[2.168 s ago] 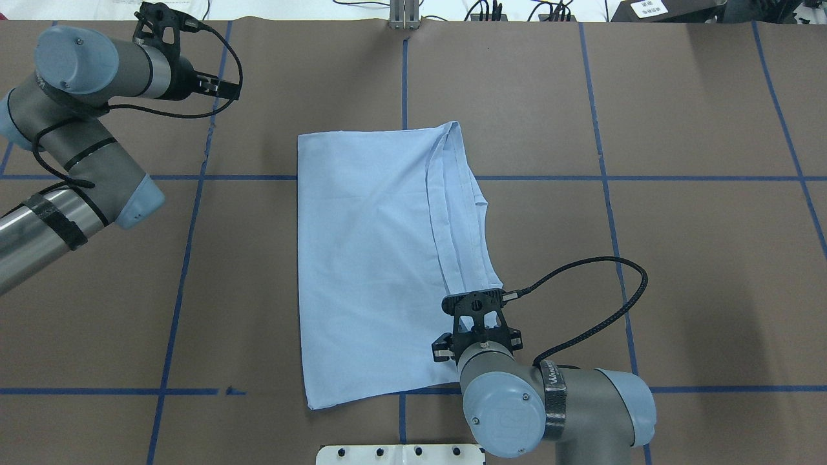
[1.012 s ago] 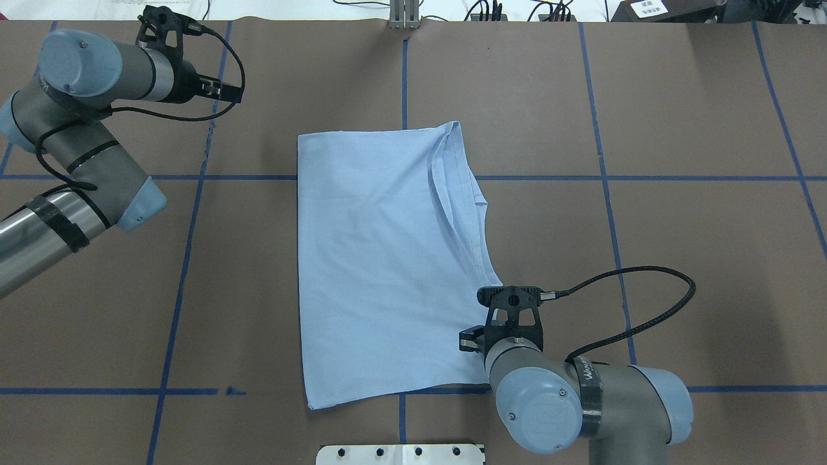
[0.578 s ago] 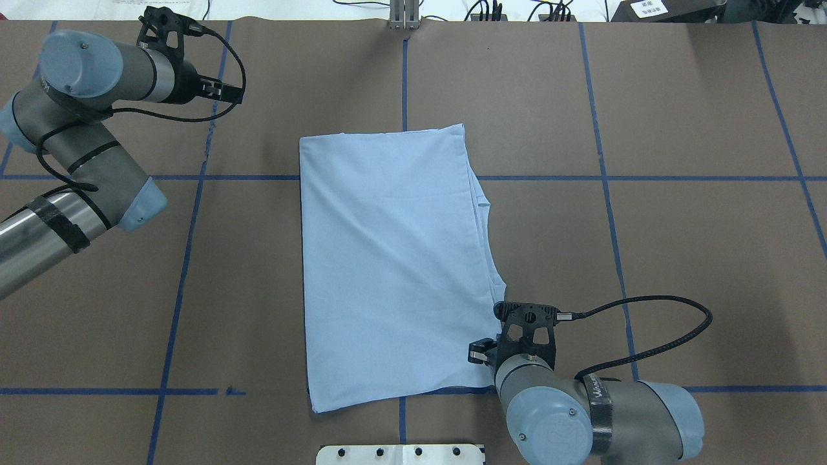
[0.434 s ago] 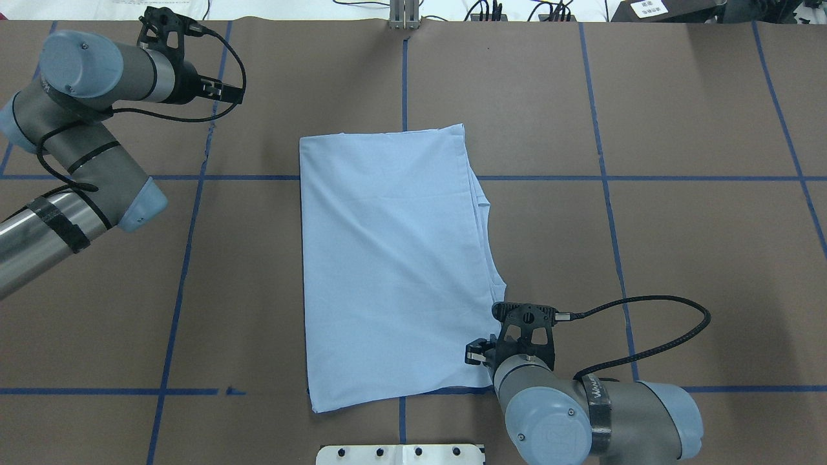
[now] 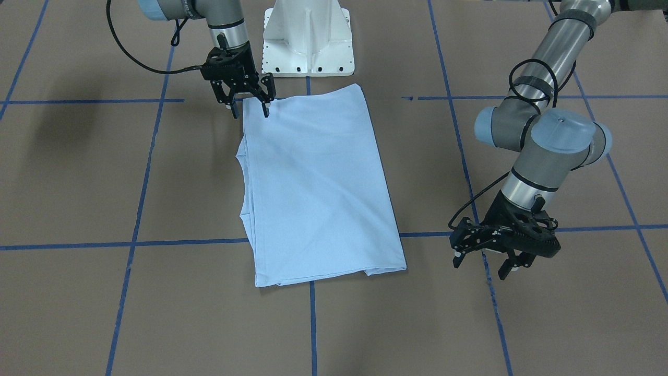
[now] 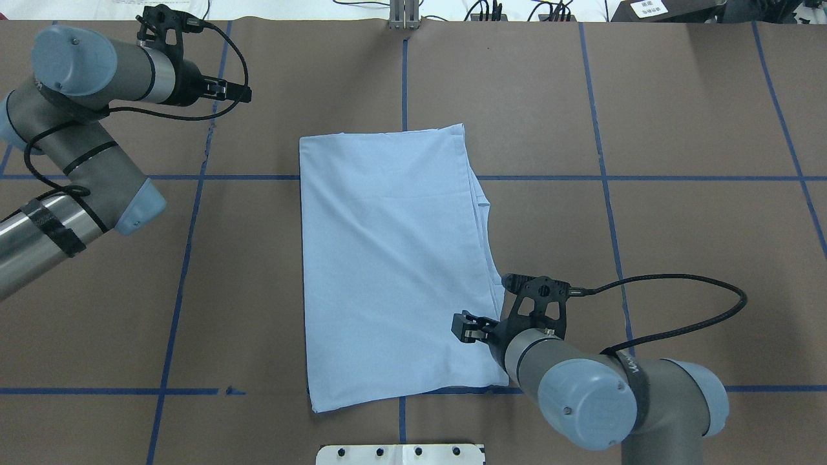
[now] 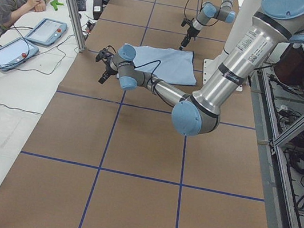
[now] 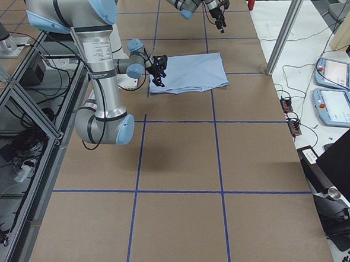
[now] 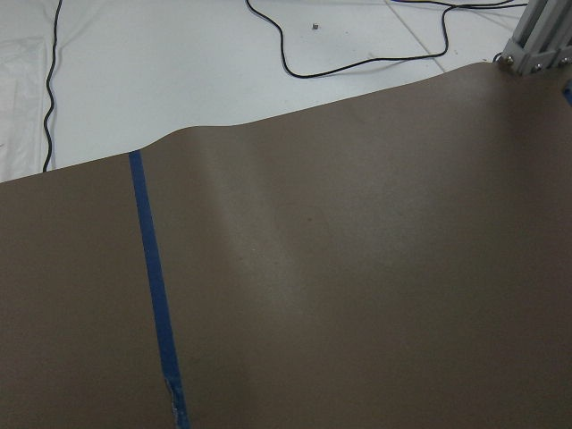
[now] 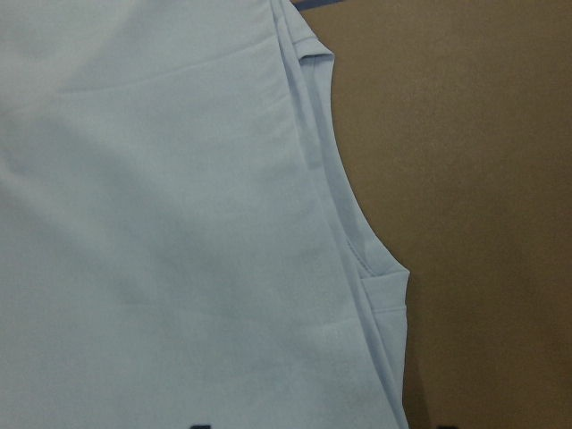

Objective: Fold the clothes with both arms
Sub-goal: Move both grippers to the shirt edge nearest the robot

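Exterior front-facing: right pincer [image 5: 250, 110] spread empty at the T-shirt [image 5: 318, 177] corner, left pincer [image 5: 481, 267] spread empty aside.

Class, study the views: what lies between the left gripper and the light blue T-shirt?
Only bare brown table cover crossed by blue tape lies between the left gripper and the T-shirt; the front-facing view shows it.

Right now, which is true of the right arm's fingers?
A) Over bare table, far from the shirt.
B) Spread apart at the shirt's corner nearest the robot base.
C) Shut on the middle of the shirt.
B: in the front-facing view the right gripper has its fingers apart at the corner of the T-shirt nearest the white base.
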`<state>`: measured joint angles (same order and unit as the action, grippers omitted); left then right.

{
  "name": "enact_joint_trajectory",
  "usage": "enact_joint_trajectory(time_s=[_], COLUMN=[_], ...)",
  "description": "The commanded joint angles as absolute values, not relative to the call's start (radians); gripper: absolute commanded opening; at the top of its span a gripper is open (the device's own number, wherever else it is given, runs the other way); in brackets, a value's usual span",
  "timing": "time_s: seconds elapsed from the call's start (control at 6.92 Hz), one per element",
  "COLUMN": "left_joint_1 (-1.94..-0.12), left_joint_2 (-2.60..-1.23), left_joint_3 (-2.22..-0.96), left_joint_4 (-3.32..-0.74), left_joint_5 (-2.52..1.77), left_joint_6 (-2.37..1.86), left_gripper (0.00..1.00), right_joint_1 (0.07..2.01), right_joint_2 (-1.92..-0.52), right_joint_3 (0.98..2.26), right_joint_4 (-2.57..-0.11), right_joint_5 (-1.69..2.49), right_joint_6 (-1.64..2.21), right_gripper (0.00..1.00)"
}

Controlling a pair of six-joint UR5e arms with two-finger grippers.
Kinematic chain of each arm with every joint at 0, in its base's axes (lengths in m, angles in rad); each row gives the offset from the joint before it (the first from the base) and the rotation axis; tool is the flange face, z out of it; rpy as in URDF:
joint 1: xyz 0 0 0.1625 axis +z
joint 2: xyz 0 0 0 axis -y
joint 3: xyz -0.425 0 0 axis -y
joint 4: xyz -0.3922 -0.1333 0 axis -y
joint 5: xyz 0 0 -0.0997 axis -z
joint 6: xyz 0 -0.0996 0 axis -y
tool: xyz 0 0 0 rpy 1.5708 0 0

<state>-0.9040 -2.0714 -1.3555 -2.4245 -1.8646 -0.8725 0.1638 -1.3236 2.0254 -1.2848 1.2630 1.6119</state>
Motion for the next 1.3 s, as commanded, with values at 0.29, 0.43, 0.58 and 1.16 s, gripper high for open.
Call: enact_joint_trajectory(time_s=[0.29,0.43,0.58,1.16], left_joint_1=[-0.601,-0.446,-0.308,-0.103], left_joint_2=[-1.688,-1.681,-1.698,-1.758], left_joint_3=[-1.935,-2.01,-2.032,-1.951], left_joint_4=[-2.393,-2.288,-2.21,-2.203], left_joint_5=[-1.779,-1.652,-1.541,-1.41], left_joint_6=[-1.318,-1.445,-1.573,-1.845], left_gripper=[1.0,1.0,1.0,0.76], right_joint_1=[0.221,0.228,0.232,0.229], right_joint_2=[-1.381,-1.379,-1.378,-1.374], right_joint_3=[2.025,2.016,2.016,2.014], right_joint_4=[-1.16,-1.16,-1.158,-1.16], right_joint_5=[1.261,1.261,1.259,1.243], right_joint_6=[1.85,1.85,1.851,1.852], right_gripper=[1.0,1.0,1.0,1.0])
